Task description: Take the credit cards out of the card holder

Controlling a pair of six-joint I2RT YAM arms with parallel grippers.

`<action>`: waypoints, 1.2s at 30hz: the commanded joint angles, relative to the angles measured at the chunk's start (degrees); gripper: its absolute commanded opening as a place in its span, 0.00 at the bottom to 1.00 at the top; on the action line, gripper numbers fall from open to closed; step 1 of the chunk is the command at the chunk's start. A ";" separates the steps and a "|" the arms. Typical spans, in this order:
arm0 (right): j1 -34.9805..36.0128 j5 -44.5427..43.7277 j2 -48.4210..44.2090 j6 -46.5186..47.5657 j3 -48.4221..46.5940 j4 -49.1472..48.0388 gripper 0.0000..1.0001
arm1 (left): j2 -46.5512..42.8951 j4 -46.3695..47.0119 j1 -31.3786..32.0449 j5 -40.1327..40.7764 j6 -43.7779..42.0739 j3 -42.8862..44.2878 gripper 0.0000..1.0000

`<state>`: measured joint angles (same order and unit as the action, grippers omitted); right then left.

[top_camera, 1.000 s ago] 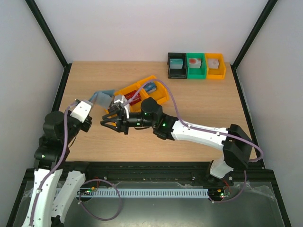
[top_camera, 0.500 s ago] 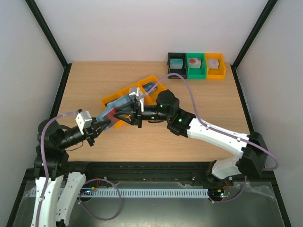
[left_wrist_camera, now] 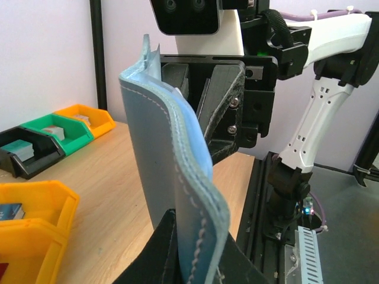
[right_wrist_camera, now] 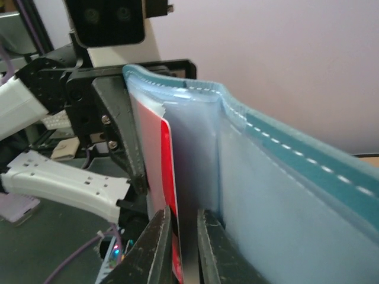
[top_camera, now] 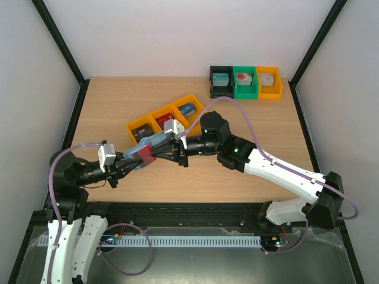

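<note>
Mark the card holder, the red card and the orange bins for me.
card holder [top_camera: 155, 142], top view, its blue outer face.
red card [right_wrist_camera: 169, 177], right wrist view, its exposed face.
orange bins [top_camera: 133, 126], top view, left compartment's rim.

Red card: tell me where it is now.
Top view, front-left of the table: the red card sits in the blue card holder, between the left gripper and right gripper.

1. The left gripper [top_camera: 125, 165] clamps the blue card holder [top_camera: 153, 142] at its 7 o'clock end; the right gripper [top_camera: 167, 149] meets its 3 o'clock end.
2. A red card [top_camera: 144, 155] shows on its face.
3. An orange divided bin [top_camera: 134, 125] sits just toward 12 o'clock.
</note>
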<state>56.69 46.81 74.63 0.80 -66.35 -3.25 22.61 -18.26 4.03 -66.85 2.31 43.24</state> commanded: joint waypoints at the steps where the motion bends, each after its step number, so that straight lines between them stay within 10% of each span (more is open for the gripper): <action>1: -0.24 4.72 0.82 6.00 -0.90 5.09 0.10 | -1.48 4.73 0.24 -7.78 -0.59 -0.02 0.02; 9: -0.12 -6.08 -1.49 7.54 0.18 4.89 0.11 | -2.21 3.58 0.27 -8.88 -3.48 -0.70 0.02; 22: 2.73 3.58 -0.04 6.42 -1.05 -0.29 0.02 | -3.22 3.12 0.19 -7.37 -3.26 -1.85 0.02; 36: 0.62 -3.06 -5.80 6.01 3.24 -1.07 0.02 | -5.11 3.63 0.10 -5.04 -1.70 -2.81 0.22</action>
<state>58.46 46.92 70.63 7.01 -63.26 -1.69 18.41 -16.88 3.90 -70.06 0.47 40.75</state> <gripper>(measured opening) 0.017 0.214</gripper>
